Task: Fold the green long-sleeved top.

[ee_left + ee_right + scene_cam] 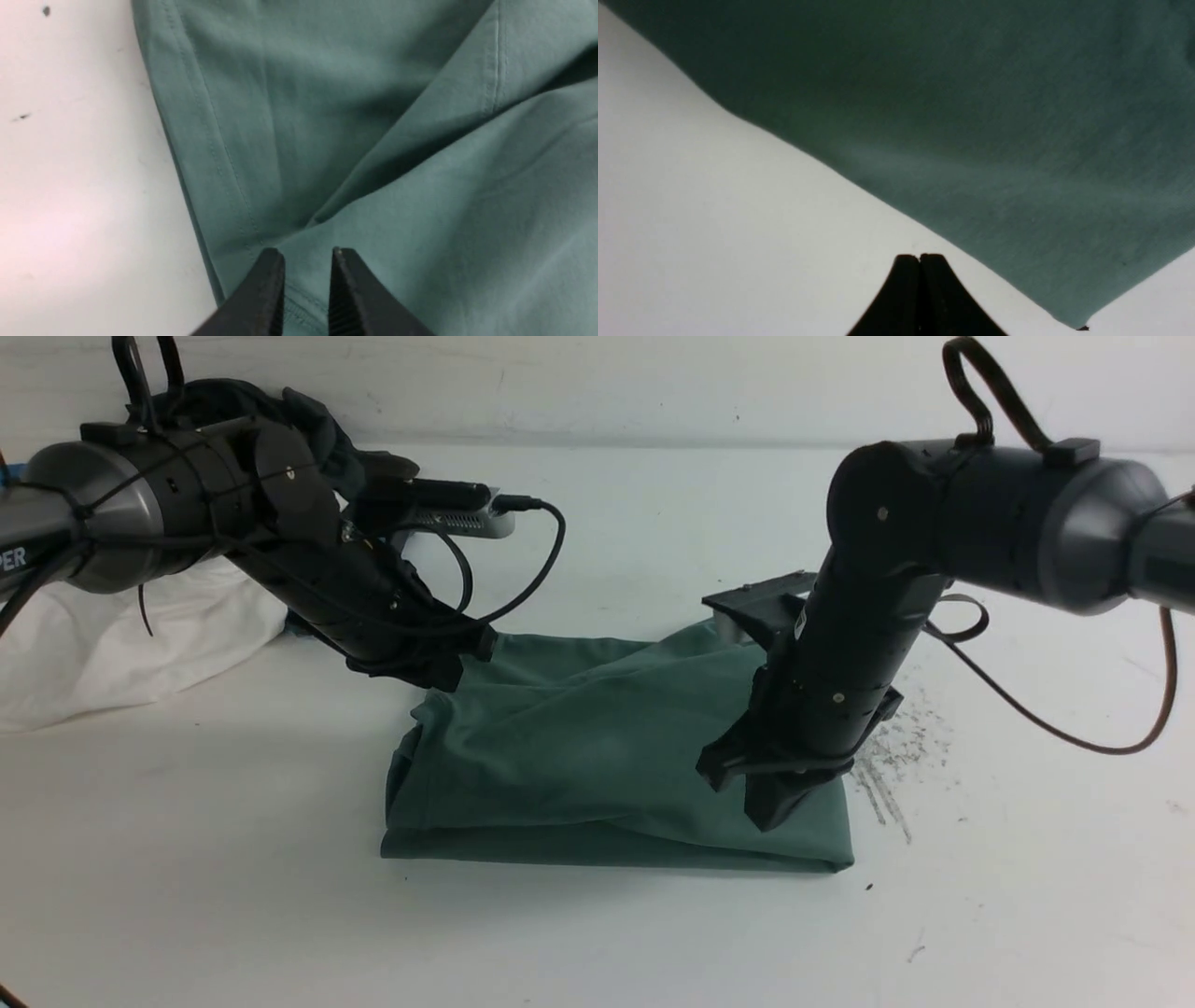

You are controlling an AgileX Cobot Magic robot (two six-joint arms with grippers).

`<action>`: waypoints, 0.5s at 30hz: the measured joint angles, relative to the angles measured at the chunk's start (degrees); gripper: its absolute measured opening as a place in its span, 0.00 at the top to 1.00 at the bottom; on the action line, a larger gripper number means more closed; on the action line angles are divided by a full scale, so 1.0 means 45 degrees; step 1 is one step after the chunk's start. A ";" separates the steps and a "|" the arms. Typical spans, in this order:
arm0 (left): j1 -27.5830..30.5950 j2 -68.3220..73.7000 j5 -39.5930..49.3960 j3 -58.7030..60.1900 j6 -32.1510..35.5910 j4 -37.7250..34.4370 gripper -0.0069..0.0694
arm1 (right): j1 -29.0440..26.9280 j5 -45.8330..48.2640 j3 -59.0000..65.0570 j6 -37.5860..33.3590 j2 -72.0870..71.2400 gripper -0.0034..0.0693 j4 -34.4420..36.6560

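One garment, the green long-sleeved top (597, 756), is seen in the middle of the white table (187, 896). It is folded into a rough rectangle, with a smooth fold along its near edge and loose creases across the upper layer. The left gripper (306, 275) is held with its jaws slightly parted over a stitched hem at the far left corner, and nothing is pinched between them. The right gripper (920, 266) is pressed together and empty, just beside the top's edge. The left arm is slanted downward from the left. The right arm is bent steeply down over the top's right part.
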 joint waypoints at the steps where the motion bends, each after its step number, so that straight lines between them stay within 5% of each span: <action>1: 0.0000 0.0000 0.0000 0.0000 -0.0259 0.0066 0.70 | 0.0000 -0.0010 0.0000 0.0051 0.0000 0.97 0.0000; 10: 0.0000 0.0201 0.0590 0.0000 -0.1971 0.1051 0.40 | 0.0024 -0.0010 0.0000 0.0132 0.0000 0.97 0.0000; 15: 0.0000 0.0201 0.0707 0.0000 -0.2056 0.1062 0.42 | 0.0024 -0.0010 0.0000 0.0146 0.0000 0.97 0.0000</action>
